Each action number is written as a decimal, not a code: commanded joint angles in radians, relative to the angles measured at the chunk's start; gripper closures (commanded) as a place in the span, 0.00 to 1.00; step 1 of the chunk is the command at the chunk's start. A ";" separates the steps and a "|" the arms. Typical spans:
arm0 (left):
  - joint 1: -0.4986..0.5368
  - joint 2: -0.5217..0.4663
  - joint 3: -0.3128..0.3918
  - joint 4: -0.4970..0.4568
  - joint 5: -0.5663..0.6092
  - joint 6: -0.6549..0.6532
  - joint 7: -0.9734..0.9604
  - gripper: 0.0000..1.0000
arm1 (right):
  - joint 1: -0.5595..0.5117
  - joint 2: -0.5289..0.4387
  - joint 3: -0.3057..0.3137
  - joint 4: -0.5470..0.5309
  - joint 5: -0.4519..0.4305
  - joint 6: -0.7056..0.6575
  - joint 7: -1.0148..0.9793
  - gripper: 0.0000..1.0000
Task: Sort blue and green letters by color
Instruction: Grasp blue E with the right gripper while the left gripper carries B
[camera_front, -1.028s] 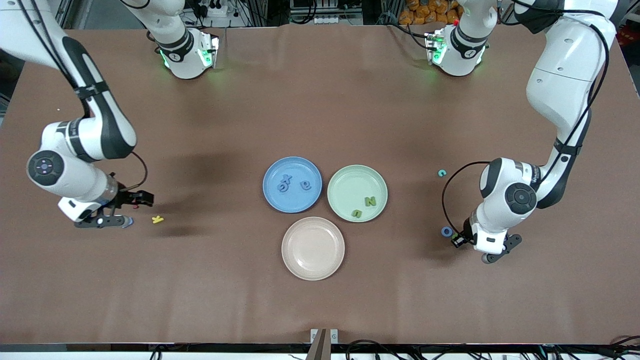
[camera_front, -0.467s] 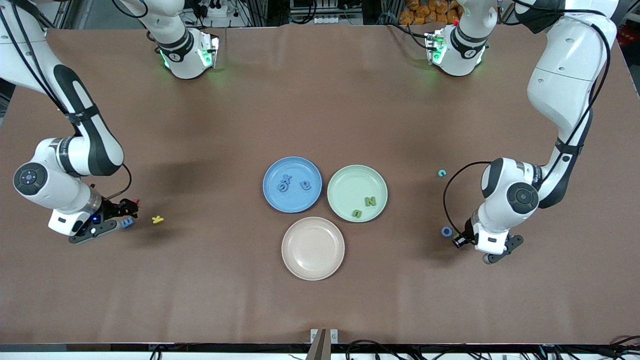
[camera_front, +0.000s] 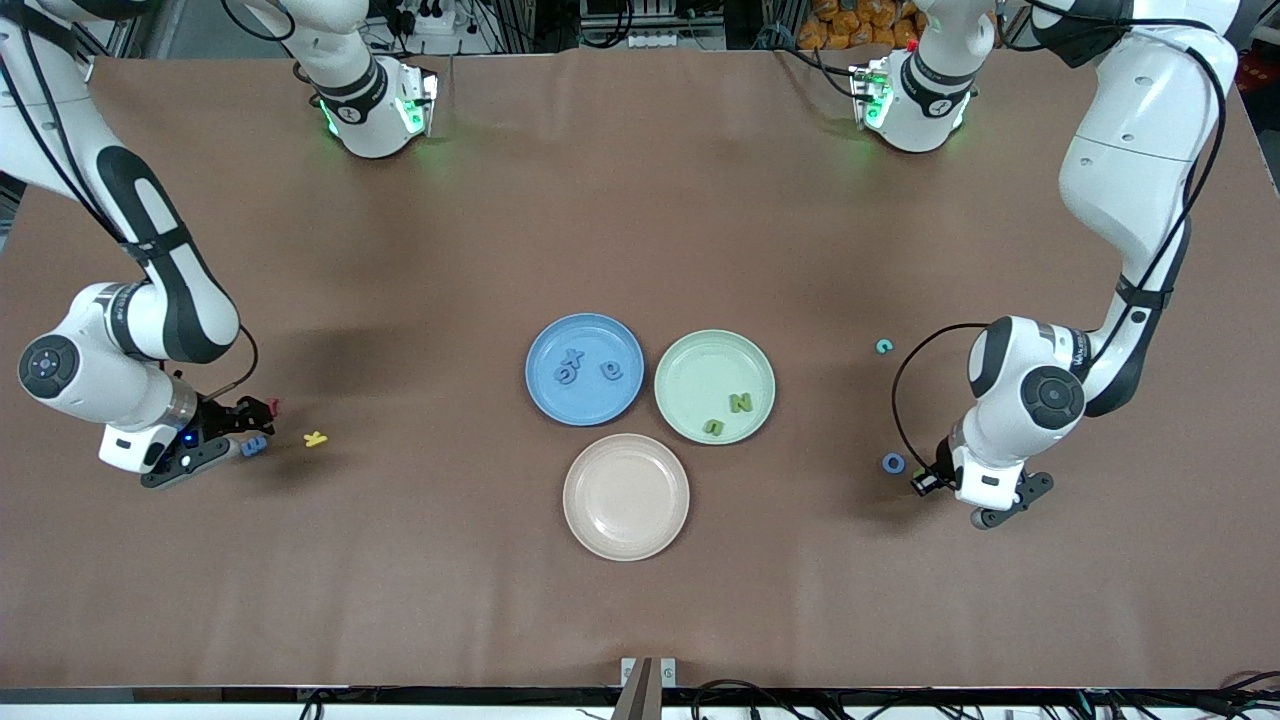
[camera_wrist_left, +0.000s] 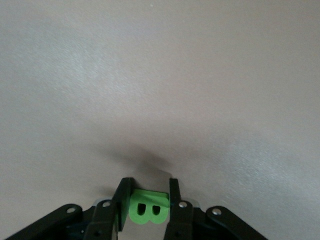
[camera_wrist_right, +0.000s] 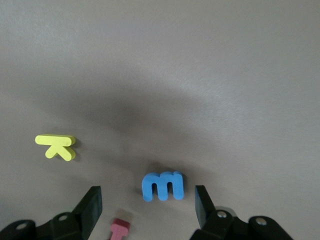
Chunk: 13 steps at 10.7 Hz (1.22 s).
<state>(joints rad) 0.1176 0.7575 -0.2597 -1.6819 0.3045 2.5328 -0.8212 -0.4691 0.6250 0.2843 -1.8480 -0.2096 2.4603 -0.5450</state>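
2 pickups in hand: right gripper open around flat blue foam m, needs closing; left gripper clamps flat green foam B, I lift next.

Even, bright overhead light falls on the brown surface, with soft shadows under both arms and beside the plates. Green lights glow at the bases. Both wrist views are slightly soft, with pale sheen.
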 joint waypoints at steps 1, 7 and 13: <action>0.011 -0.041 0.000 -0.010 0.022 -0.039 0.019 0.79 | -0.013 0.035 0.006 0.024 0.035 0.002 -0.039 0.20; -0.100 -0.170 -0.003 0.005 -0.149 -0.222 -0.028 0.80 | -0.013 0.073 -0.020 0.070 0.059 0.002 -0.104 0.28; -0.386 -0.143 0.003 0.054 -0.166 -0.263 -0.468 0.79 | -0.006 0.091 -0.024 0.070 0.096 0.046 -0.105 0.65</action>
<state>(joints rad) -0.1841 0.5854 -0.2744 -1.6558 0.1567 2.2909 -1.1647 -0.4726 0.6943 0.2561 -1.7989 -0.1363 2.4922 -0.6242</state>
